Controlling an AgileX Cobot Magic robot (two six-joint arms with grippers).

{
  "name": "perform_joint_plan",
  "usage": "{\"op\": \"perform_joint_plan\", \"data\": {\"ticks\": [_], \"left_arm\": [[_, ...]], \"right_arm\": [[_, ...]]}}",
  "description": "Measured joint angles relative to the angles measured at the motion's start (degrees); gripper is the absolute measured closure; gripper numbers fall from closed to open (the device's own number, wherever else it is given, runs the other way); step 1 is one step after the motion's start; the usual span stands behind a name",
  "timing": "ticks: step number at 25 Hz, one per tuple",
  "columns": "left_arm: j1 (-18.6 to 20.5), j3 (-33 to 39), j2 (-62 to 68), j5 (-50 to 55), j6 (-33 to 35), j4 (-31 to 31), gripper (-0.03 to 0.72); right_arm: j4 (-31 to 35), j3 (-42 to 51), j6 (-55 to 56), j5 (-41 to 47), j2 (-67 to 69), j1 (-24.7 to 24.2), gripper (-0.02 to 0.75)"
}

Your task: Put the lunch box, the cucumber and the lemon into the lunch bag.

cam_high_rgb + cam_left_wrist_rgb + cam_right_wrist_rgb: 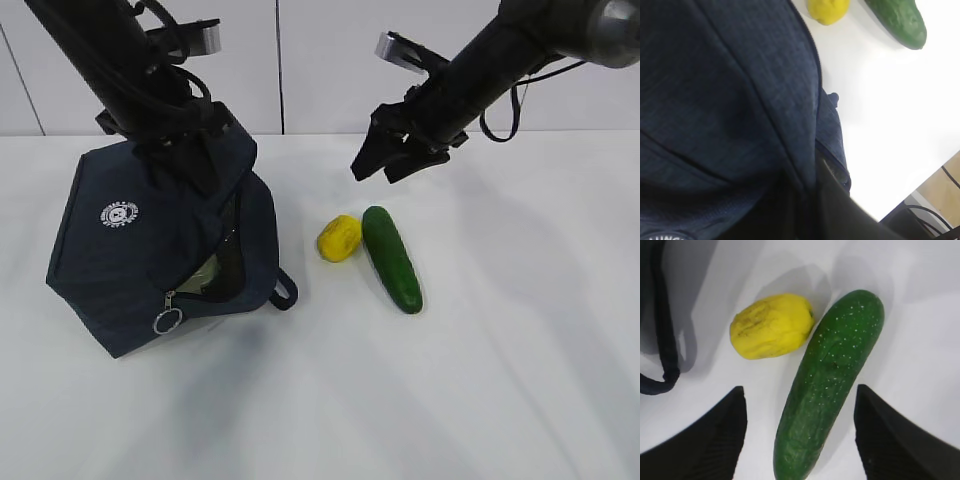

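Hovering with jaws spread wide, right gripper [388, 167] just above and beyond one dark green, smooth, slightly curved cucumber [391, 258] lying on the white table [500, 380], right of one small yellow oval lemon [339, 238]. Probably firm, slick, apt to roll: best pinched across its middle. Pinched shut on the dark navy fabric lunch bag [120, 260] at far left, left gripper [175, 150]; one pale-green-lidded lunch box [210, 272] glimpsed inside its opening.

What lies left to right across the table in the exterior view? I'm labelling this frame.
Dark navy fabric lunch bag → small yellow oval lemon → dark green smooth cucumber.
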Motion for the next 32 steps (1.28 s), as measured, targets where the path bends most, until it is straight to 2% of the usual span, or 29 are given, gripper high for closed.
{"op": "perform_joint_plan", "data": {"ticks": [5,9,18,32], "left_arm": [[0.0,0.0,0.0,0.0,0.23,0.0,0.67],[0.0,0.0,0.0,0.1,0.35,0.0,0.67],[0.0,0.0,0.0,1.18,0.82,0.0,0.67],[0.0,0.0,0.0,1.18,1.09,0.0,0.67]], "right_arm": [[-12.11,-0.31,5.5,0.26,-0.1,2.46,0.228],[-18.9,-0.31,11.16,0.4,-0.1,5.25,0.228],[-22.21,-0.31,17.81,0.44,1.03,6.31,0.228],[-20.58,-0.38,19.6,0.44,8.52,6.31,0.237]]}}
